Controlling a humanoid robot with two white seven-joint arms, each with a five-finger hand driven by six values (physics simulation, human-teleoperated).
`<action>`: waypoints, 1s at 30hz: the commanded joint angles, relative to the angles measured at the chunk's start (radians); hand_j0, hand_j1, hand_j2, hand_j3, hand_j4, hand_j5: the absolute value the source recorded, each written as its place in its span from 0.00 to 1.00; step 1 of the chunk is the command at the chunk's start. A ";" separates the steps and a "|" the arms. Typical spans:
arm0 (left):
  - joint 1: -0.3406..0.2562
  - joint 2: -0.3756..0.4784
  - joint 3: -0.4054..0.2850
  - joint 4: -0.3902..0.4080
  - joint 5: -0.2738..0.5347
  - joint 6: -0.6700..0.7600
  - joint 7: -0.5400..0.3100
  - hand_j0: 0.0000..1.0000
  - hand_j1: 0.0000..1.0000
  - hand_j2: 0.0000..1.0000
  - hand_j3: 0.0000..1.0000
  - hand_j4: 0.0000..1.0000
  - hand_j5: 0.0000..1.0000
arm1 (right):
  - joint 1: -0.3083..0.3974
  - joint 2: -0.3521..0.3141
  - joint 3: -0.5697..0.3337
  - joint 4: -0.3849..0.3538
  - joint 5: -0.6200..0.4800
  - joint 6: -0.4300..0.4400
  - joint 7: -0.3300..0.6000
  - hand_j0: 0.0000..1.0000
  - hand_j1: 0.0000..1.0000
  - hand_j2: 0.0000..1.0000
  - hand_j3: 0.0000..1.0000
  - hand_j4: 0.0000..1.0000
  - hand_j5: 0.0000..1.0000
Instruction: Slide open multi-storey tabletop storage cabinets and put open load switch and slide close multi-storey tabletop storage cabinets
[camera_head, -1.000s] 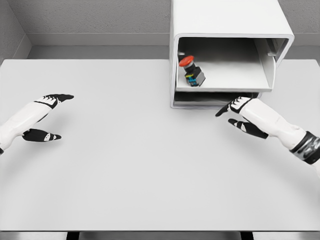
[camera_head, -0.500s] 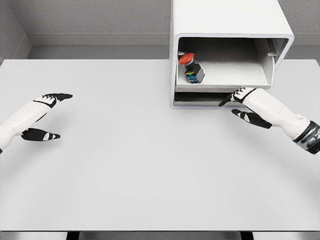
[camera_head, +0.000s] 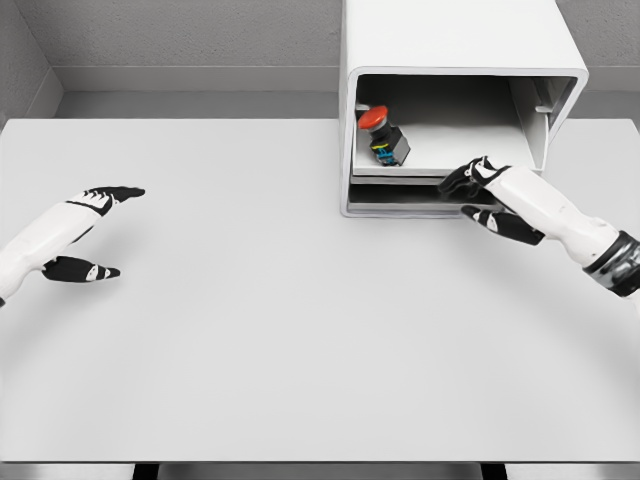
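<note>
Standing at the far right of the white table (camera_head: 250, 330), the white multi-storey cabinet (camera_head: 450, 35) shows its upper drawer (camera_head: 450, 172) pushed back into the casing, with the interior open to view. The load switch (camera_head: 383, 137), a dark body with a red round cap and small coloured marks on its side, lies tilted inside that drawer near its left wall. Below the drawer a second, lower storey appears as a dark slot; its contents cannot be made out. The right hand (camera_head: 487, 192) is at the drawer's front edge, right of centre: its black fingers (camera_head: 462, 180) are bent against the drawer front, with the thumb (camera_head: 500, 222) lying lower, at the level of the lower storey. Whether the fingers merely press on the edge or grip it cannot be told. The left hand (camera_head: 88, 232) rests over the table at the left, well apart from the cabinet, fingers extended and thumb spread below them, holding nothing. Grey walls (camera_head: 180, 35) close the scene behind the table.
</note>
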 joint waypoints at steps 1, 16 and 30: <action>0.000 0.001 0.000 -0.001 0.008 0.003 0.001 1.00 1.00 1.00 1.00 1.00 1.00 | 0.002 -0.009 -0.010 0.018 0.063 0.000 -0.020 0.58 0.58 0.58 0.58 0.58 0.58; -0.002 -0.012 -0.012 -0.011 0.000 0.003 0.001 1.00 1.00 1.00 1.00 1.00 1.00 | 0.072 -0.086 -0.033 -0.043 0.027 0.000 -0.026 0.59 0.59 0.59 0.59 0.59 0.59; -0.186 -0.263 -0.274 -0.220 -0.167 0.003 0.001 1.00 1.00 1.00 1.00 1.00 1.00 | 0.130 -0.115 -0.033 -0.079 0.031 0.000 -0.077 0.61 0.61 0.61 0.61 0.61 0.61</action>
